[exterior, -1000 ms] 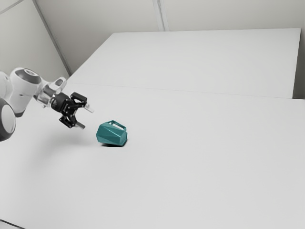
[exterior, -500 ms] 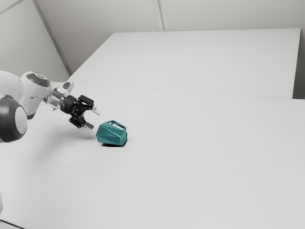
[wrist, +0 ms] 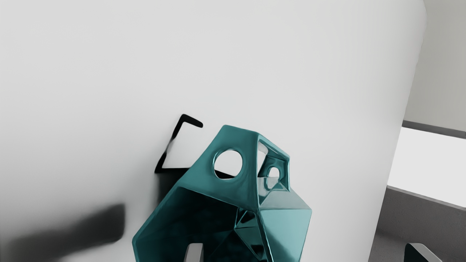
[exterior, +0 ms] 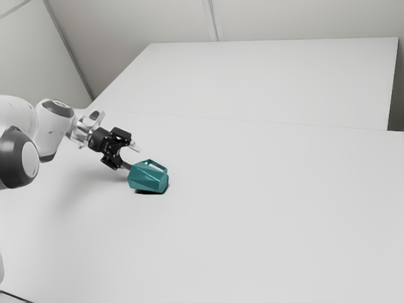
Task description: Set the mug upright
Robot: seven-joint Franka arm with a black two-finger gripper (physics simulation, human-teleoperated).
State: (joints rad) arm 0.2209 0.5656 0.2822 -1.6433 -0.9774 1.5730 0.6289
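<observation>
My gripper [exterior: 131, 156] is open at the mug's near end, on the exterior view's left of it. The teal faceted mug [exterior: 149, 179] lies on its side, its handle on the upper side. The wrist view shows the mug [wrist: 285, 227] with its hollow mouth facing the hand and round holes in the handle. There the gripper [wrist: 308, 253] has its fingers wide apart: one tip overlaps the dark mouth, the other stands outside the mug's wall. Whether the first tip is inside the mouth or just before it, I cannot tell.
The mug lies on a broad white table [exterior: 252, 214], its shadow beneath it. A white surface [exterior: 265, 76] extends behind, toward pale walls [exterior: 158, 19]. A dark cable [exterior: 16, 296] crosses the exterior view's lower left corner.
My gripper has moved toward the exterior view's right and slightly down, closing the gap to the mug. The mug has stayed where it was, on its side.
</observation>
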